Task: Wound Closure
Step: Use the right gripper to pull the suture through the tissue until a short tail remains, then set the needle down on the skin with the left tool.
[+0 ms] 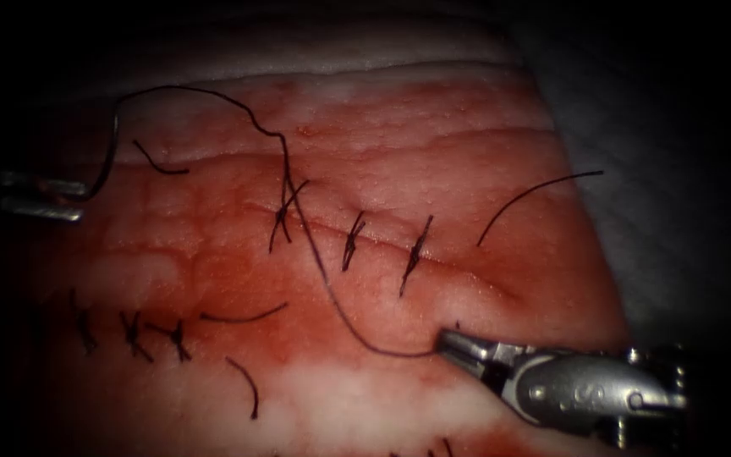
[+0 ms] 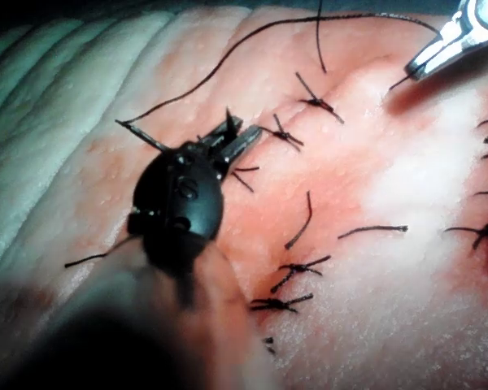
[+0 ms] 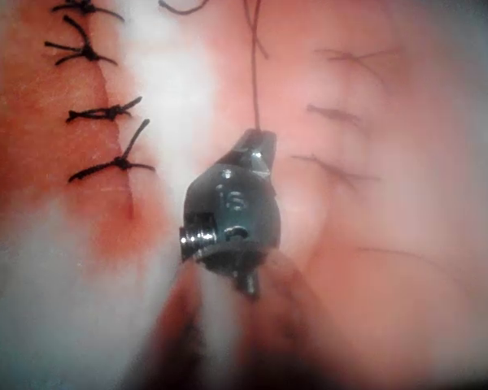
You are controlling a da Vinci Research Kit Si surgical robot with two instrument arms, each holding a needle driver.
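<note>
Now thread [image 1: 315, 254] slack between both hands.

Two tools: left [image 1: 65, 203] and right [image 1: 458, 347]. One long thread [image 1: 332, 292]. Three knotted stitches [image 1: 353, 241] on the upper cut [image 1: 467, 267], three lower. Four loose thread ends [image 1: 535, 199].

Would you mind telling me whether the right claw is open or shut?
Shut: the right claw pinches the thread, which curves from its closed tip across the tissue.
</note>
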